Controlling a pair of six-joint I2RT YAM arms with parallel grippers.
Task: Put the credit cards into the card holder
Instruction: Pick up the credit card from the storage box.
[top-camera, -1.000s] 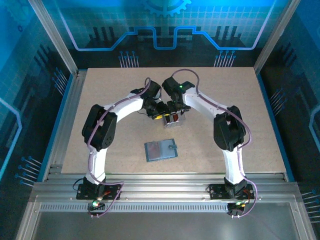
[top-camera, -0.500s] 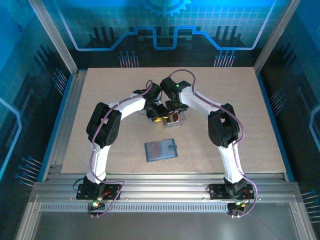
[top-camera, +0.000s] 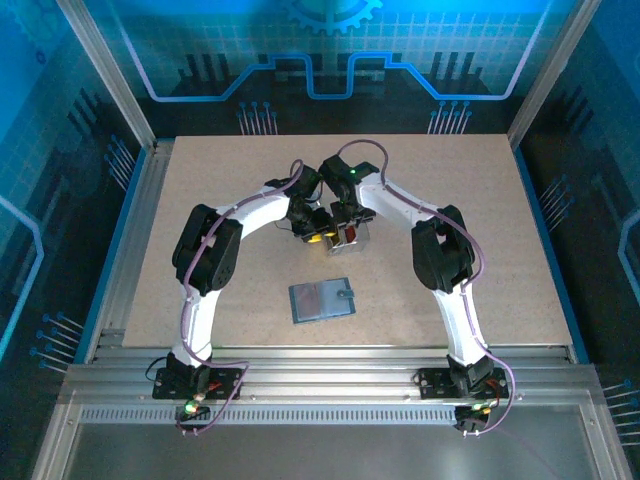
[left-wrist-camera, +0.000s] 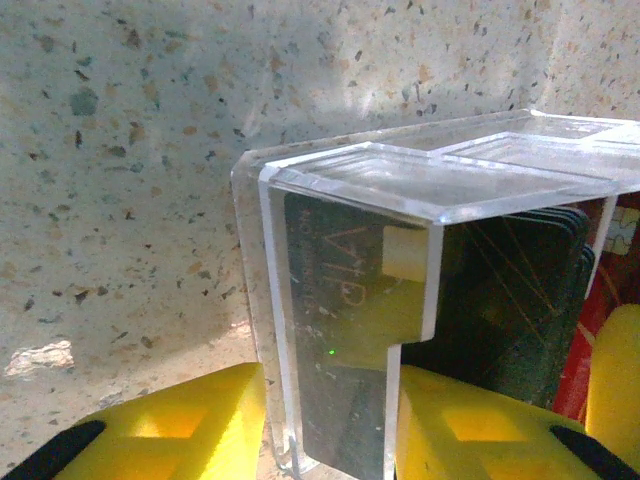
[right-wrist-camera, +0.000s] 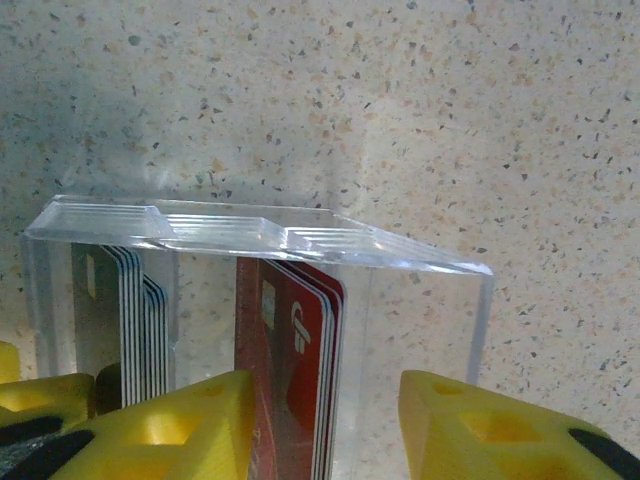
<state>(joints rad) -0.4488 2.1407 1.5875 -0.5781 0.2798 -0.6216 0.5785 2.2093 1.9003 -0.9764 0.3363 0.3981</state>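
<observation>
A clear acrylic card stand (top-camera: 350, 236) sits mid-table with both grippers at it. My left gripper (left-wrist-camera: 335, 425) is shut on the stand's end compartment (left-wrist-camera: 350, 200), one yellow finger (left-wrist-camera: 190, 420) pressing each side. A dark card (left-wrist-camera: 340, 300) stands inside it, and more dark cards (left-wrist-camera: 510, 300) stand behind. My right gripper (right-wrist-camera: 325, 425) is open around a stack of red credit cards (right-wrist-camera: 300, 370). The cards lean by its left finger (right-wrist-camera: 170, 425), with a gap to the other finger. Dark cards (right-wrist-camera: 110, 320) stand in the neighbouring slot. The blue-grey card holder (top-camera: 322, 300) lies flat nearer the arm bases.
The speckled beige table (top-camera: 480, 200) has bare room on both sides of the arms. Aluminium frame posts (top-camera: 110, 80) and blue walls close in the table. A metal rail (top-camera: 330, 375) runs along the near edge.
Both arms have drawn in a little toward the stand, and their elbows have shifted inward. The card holder has not moved.
</observation>
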